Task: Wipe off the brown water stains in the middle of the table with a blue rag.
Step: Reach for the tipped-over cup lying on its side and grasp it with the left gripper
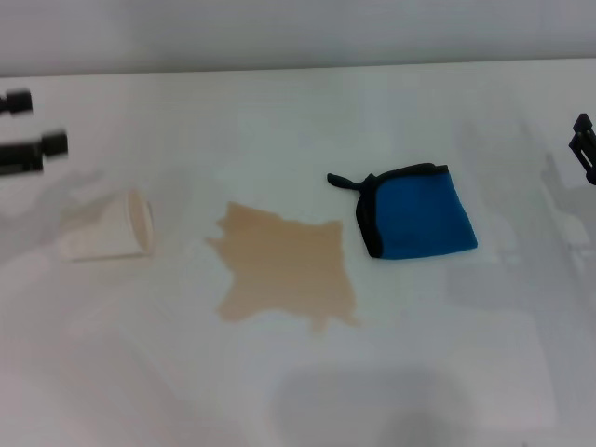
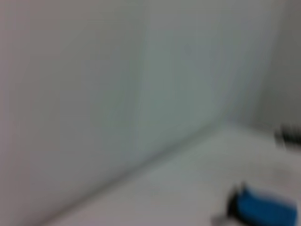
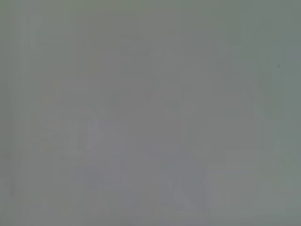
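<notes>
The brown water stains (image 1: 284, 270) form a tan puddle with jagged edges in the middle of the white table (image 1: 298, 391). The blue rag (image 1: 419, 214) lies folded flat just right of the puddle, its black loop pointing toward the puddle. The rag also shows in the left wrist view (image 2: 265, 209). My left gripper (image 1: 47, 121) hovers at the far left edge, fingers apart and empty, far from the rag. My right gripper (image 1: 584, 147) shows only partly at the far right edge, to the right of the rag. The right wrist view shows only a plain grey surface.
A white paper cup (image 1: 107, 226) lies on its side left of the puddle, below the left gripper. The table's far edge meets a pale wall (image 1: 298, 28) at the back.
</notes>
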Controlling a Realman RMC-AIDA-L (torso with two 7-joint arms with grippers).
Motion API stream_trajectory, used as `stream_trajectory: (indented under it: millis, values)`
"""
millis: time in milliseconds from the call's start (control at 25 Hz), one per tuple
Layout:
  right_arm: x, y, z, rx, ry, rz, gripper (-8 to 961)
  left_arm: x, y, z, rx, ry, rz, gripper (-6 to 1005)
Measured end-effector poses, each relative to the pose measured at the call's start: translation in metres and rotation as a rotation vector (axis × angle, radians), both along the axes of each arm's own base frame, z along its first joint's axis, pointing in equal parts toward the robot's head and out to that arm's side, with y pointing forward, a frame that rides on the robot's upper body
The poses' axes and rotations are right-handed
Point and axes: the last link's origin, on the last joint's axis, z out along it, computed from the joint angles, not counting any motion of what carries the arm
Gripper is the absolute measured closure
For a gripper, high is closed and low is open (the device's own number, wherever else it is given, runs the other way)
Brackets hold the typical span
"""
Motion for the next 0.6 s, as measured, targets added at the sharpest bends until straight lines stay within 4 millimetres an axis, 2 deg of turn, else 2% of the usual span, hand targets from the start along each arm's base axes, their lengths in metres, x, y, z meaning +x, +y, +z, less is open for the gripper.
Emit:
stream_trajectory:
  millis: [200, 400, 600]
  values:
    - [0.000, 0.000, 0.000, 0.000, 0.001, -0.002, 126, 0.012, 0.014, 0.010, -0.159, 0.312, -0.043, 115]
    - [0.000, 0.002, -0.003, -0.012, 0.004, -0.013, 126, 0.026, 0.024, 0.017, -0.222, 0.480, -0.113, 115]
    - [0.000, 0.004, 0.000, 0.014, 0.020, -0.024, 126, 0.034, 0.034, 0.014, -0.263, 0.616, -0.145, 116]
